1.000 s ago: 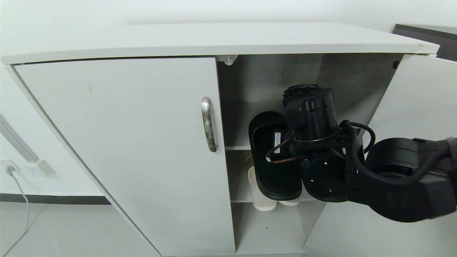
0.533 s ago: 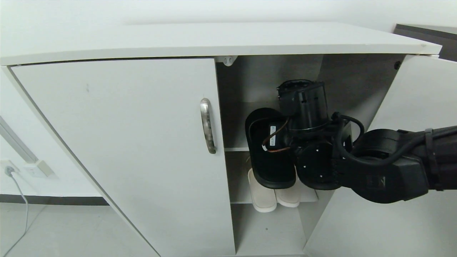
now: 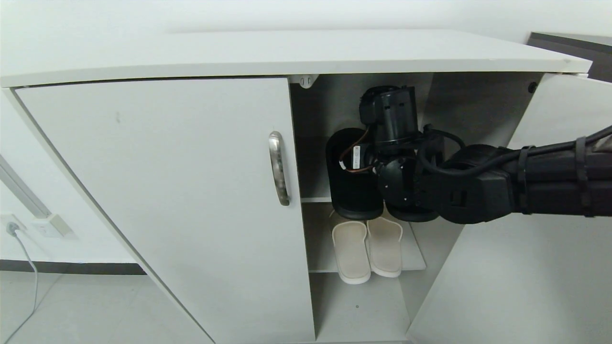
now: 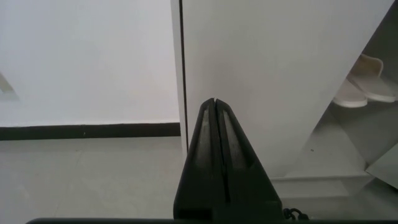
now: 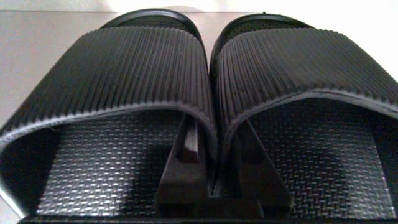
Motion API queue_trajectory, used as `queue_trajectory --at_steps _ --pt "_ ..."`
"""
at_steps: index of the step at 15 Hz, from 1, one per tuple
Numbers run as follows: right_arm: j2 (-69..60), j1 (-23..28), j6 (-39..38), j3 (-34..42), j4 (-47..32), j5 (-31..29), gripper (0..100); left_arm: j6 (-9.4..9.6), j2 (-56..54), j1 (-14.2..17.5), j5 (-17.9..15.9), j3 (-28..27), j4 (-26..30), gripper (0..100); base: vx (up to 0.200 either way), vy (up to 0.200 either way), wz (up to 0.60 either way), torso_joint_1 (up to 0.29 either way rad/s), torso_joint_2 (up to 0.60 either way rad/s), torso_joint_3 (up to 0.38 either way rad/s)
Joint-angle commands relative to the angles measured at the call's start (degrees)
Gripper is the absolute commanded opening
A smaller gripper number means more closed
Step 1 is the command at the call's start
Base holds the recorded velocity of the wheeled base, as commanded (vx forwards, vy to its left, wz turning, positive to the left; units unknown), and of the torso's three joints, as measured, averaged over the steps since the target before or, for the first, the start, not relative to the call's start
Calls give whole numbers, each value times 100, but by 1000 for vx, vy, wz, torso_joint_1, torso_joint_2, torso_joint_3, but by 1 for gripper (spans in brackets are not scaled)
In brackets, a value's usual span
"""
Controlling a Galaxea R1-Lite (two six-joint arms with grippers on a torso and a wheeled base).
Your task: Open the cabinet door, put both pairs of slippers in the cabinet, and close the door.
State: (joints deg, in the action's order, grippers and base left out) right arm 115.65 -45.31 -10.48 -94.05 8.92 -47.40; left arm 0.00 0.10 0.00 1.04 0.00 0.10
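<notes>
White cabinet, head view: the left door, with its metal handle, is shut; the right door stands swung open. The right arm extends into the open compartment. The black slippers sit side by side at the level of the upper shelf, heels projecting past its front edge; whether their soles rest on it cannot be told. The beige slippers lie paired on the lower shelf, heels overhanging its edge. A wall socket with a cable is at far left.

Left wrist view: the left gripper has its fingers pressed flat together with nothing between them. It hangs in front of the shut left door, above the floor. The beige slippers appear beyond, on their shelf.

Right wrist view: the right gripper has one finger inside each black slipper. The fingers clamp the two adjoining inner strap walls between them, gripping both slippers at once.
</notes>
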Motion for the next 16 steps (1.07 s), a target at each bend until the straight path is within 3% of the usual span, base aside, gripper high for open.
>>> queue_trajectory --at_steps 1,16 --pt "247 102 2 -404 -145 20 0 0 8 0 2 0 -1 0 0 0 0 0 0 0" --pt "441 365 -50 -465 -136 266 0 0 8 0 11 0 -1 0 0 0 0 0 0 0"
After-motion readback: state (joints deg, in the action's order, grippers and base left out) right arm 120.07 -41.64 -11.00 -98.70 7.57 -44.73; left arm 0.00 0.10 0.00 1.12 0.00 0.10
